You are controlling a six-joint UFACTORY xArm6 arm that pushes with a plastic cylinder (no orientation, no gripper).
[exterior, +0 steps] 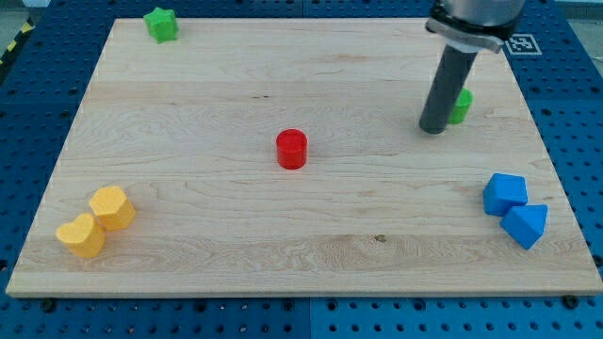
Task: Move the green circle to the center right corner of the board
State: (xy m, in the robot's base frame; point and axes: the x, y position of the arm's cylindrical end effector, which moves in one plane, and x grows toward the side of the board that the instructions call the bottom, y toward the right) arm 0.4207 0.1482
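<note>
The green circle [462,105] lies near the board's right side, in its upper half, mostly hidden behind my rod. My tip [433,129] rests on the board just to the left of it and slightly lower, touching or nearly touching it. Only the circle's right part shows.
A green star [161,24] lies at the top left. A red cylinder [292,149] stands near the middle. A yellow hexagon [112,207] and a yellow heart [81,235] lie at the lower left. A blue cube [505,193] and a blue triangle [526,225] lie at the lower right. The wooden board [283,75] ends close to the blue blocks.
</note>
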